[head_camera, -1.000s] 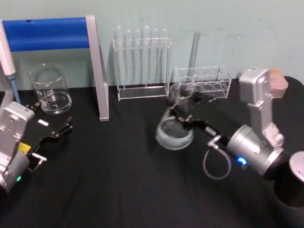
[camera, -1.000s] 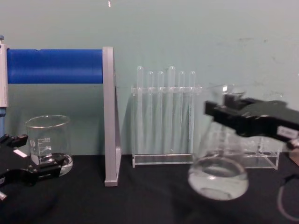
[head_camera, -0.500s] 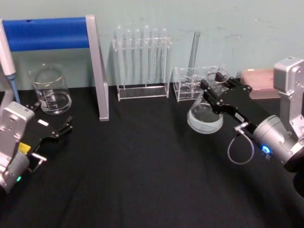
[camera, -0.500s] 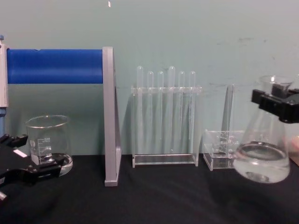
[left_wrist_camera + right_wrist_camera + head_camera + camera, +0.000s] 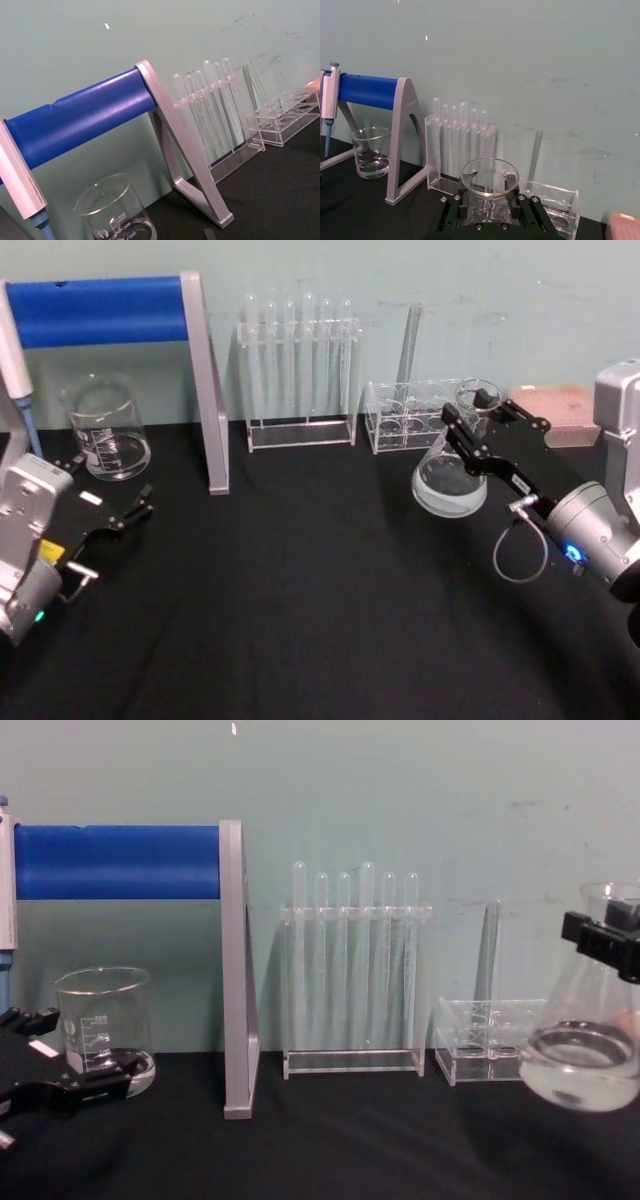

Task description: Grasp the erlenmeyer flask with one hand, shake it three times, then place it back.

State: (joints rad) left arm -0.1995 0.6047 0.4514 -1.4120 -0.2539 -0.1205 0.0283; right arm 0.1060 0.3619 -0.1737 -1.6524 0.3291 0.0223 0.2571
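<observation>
"That flask (image 5: 450,478) is clear glass, glossy, same as the beaker (image 5: 105,430)."

"The right gripper (image 5: 468,412) on its neck looks matt black. Plastic or coated metal, I can't tell which. The arm casing (image 5: 590,530) behind it is smooth silver-grey with a satin sheen."

"The table cover (image 5: 300,620) is black cloth, quite matt."

"The tube rack (image 5: 300,370) looks like clear, shiny plastic. The stand's leg (image 5: 207,390) is brushed grey metal, and its bar (image 5: 100,310) is smooth blue with a soft shine."

"The wall (image 5: 500,280) is matt pale green paint, a bit scuffed."
</observation>
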